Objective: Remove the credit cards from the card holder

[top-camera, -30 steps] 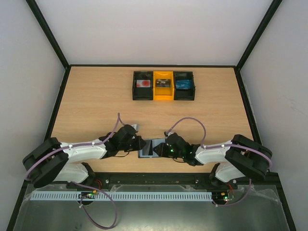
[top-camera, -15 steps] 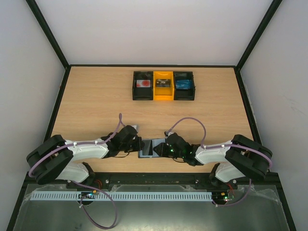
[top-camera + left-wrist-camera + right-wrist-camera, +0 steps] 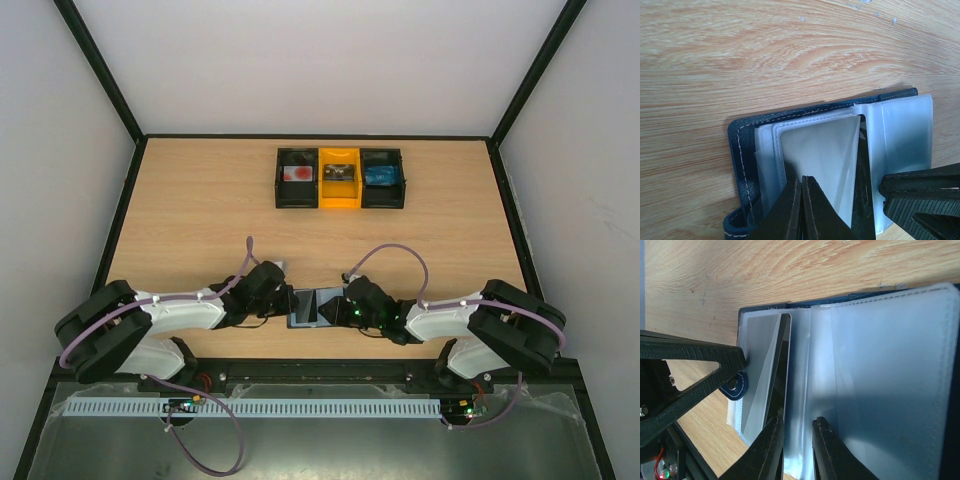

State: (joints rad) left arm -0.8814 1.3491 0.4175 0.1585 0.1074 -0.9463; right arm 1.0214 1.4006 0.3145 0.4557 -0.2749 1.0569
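Note:
The dark navy card holder (image 3: 306,307) lies open on the table between my two grippers, its pale pockets facing up. In the left wrist view my left gripper (image 3: 802,181) is shut, tips resting on a clear pocket of the holder (image 3: 742,150). A thin dark leaf or card edge (image 3: 863,190) stands up at the fold. In the right wrist view my right gripper (image 3: 797,424) is a little open over the pockets (image 3: 880,365), its left finger against that dark edge (image 3: 781,365). No bright blue credit card shows in the holder.
Three small boxes stand at the back: a black one (image 3: 297,187) with a red and white item, a yellow one (image 3: 339,191), and a black one (image 3: 383,189) with something blue. The table's front edge is just in front of the holder.
My left arm has settled a little lower and closer to the holder. The holder and my right gripper have hardly moved.

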